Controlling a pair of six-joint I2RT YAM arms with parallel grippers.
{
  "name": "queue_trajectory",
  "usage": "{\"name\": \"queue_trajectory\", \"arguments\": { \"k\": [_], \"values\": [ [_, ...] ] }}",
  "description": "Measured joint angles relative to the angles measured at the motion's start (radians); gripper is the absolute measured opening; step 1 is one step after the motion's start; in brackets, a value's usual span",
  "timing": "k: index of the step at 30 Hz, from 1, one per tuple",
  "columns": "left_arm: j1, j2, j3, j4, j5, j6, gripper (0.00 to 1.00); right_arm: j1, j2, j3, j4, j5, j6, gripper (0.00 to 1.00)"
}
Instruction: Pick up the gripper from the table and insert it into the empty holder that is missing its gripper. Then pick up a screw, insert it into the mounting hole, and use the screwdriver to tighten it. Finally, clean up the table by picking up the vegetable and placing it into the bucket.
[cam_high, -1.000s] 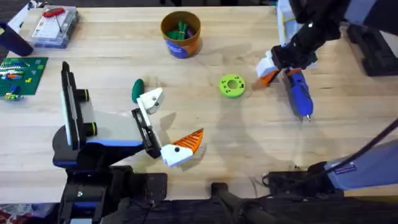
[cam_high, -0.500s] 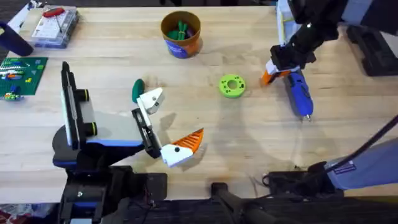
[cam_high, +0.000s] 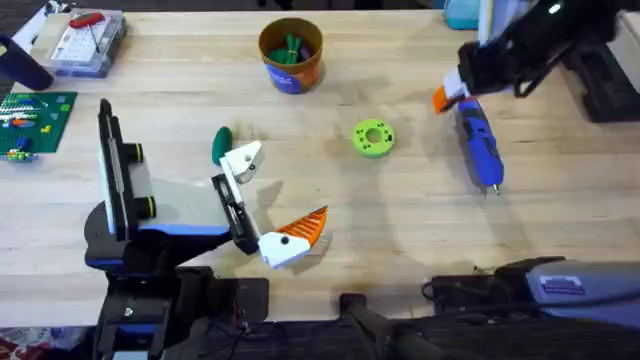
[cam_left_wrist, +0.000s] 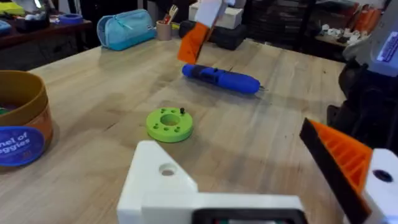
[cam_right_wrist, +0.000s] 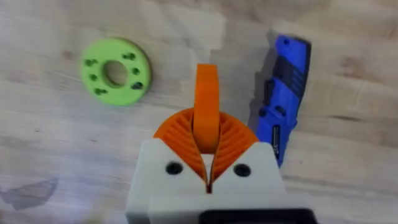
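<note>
Moved: my right pincer has lifted the orange gripper off the table.
Grip: pinched on it.
Beneath: blue pen-shaped screwdriver.
Nearby: green ring.
Left pincer: open, empty.

The loose orange finger piece has its lower end buried between the right gripper's pads, so just the orange tip pokes out. The blue screwdriver's thin tip is hidden behind the gripper's white body. The bucket runs off the frame's edge, its label cut short. What lies inside the clear box is too small to make out.
</note>
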Motion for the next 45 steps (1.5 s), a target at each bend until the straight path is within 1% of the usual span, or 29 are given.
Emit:
{"name": "queue_trajectory", "arguments": {
  "k": [7, 10, 13, 17, 25, 28, 30, 32, 34, 37, 39, 45],
  "values": [
    [0.0, 0.0, 0.0, 0.0, 0.0, 0.0, 0.991, 0.13, -0.126, 0.087, -0.004, -0.003, 0.051, 0.008],
    [0.0, 0.0, 0.0, 0.0, 0.0, 0.0, 0.991, 0.178, -0.151, 0.118, -0.006, -0.003, 0.088, 0.007],
    [0.0, 0.0, 0.0, 0.0, 0.0, 0.0, 0.991, 0.205, -0.159, 0.141, -0.006, -0.004, 0.125, 0.007],
    [0.0, 0.0, 0.0, 0.0, 0.0, 0.0, 0.991, 0.214, -0.159, 0.149, -0.007, -0.011, 0.169, 0.007],
    [0.0, 0.0, 0.0, 0.0, 0.0, 0.0, 0.991, 0.211, -0.164, 0.149, -0.002, -0.088, 0.199, 0.007],
    [0.0, 0.0, 0.0, 0.0, 0.0, 0.0, 0.991, 0.211, -0.178, 0.148, 0.038, -0.135, 0.198, 0.007],
    [0.0, 0.0, 0.0, 0.0, 0.0, 0.0, 0.991, 0.211, -0.204, 0.127, 0.093, -0.174, 0.198, 0.007],
    [0.0, 0.0, 0.0, 0.0, 0.0, 0.0, 0.991, 0.211, -0.239, 0.08, 0.154, -0.211, 0.198, 0.007],
    [0.0, 0.0, 0.0, 0.0, 0.0, 0.0, 0.991, 0.209, -0.289, -0.002, 0.236, -0.26, 0.2, 0.007],
    [0.0, 0.0, 0.0, 0.0, 0.0, 0.0, 0.991, 0.194, -0.334, -0.093, 0.311, -0.331, 0.218, 0.007],
    [0.0, 0.0, 0.0, 0.0, 0.0, 0.0, 0.991, 0.169, -0.36, -0.16, 0.385, -0.4, 0.237, 0.007],
    [0.0, 0.0, 0.0, 0.0, 0.0, 0.0, 0.991, 0.068, -0.391, -0.366, 0.655, -0.684, 0.331, 0.007]
  ]
}}
